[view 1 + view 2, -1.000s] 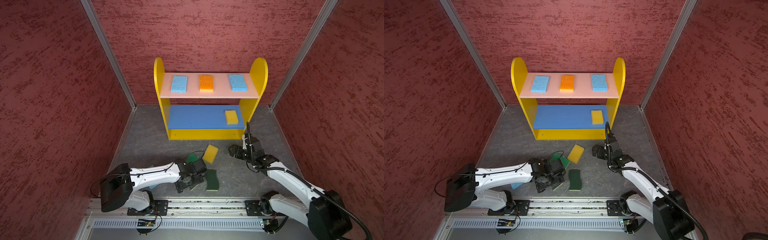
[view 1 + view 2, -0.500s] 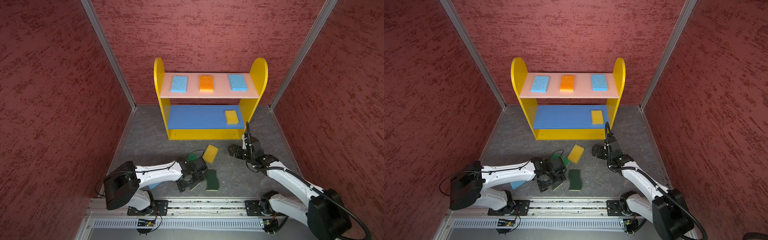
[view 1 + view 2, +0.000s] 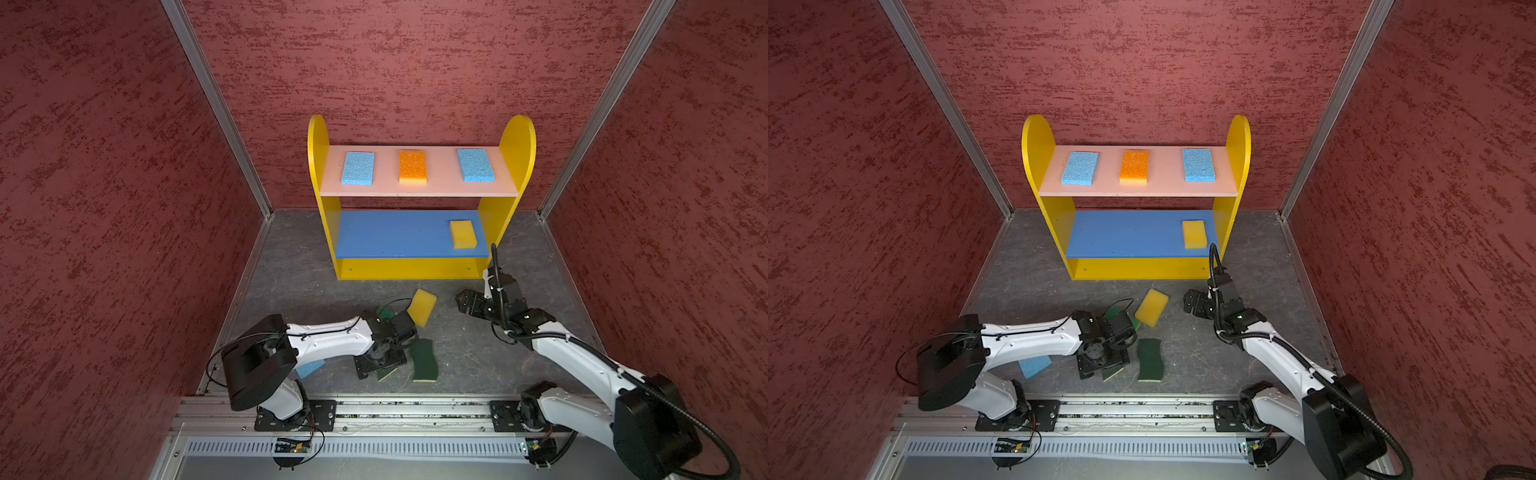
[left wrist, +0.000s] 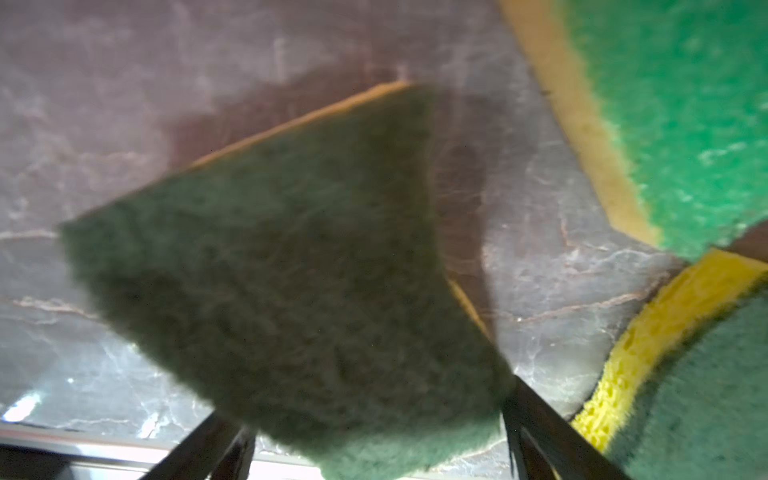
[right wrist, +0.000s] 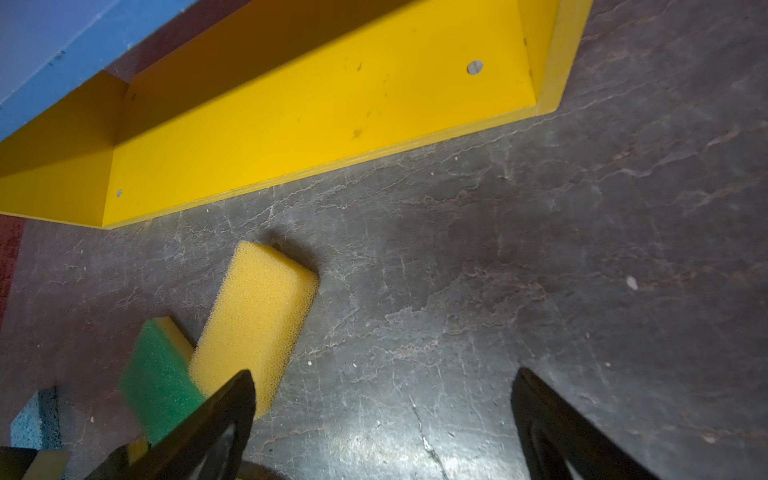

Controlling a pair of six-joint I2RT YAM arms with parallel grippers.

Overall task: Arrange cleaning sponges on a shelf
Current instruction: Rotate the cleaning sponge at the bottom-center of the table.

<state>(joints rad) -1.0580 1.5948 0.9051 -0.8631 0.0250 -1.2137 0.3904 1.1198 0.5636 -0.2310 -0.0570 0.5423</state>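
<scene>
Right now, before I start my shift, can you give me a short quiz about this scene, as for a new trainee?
1. True or false: three sponges lie on the pink board.
2. What lies on the blue board? A green sponge, B yellow sponge, C orange sponge.
3. Fill in: the right gripper is ___.
Key: 1 true; 2 B; 3 open.

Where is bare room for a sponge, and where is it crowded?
Free: the blue middle board left of its yellow foam sponge, and the yellow bottom board. Crowded: floor around the left gripper, with dark green wavy sponges and another yellow sponge.
</scene>
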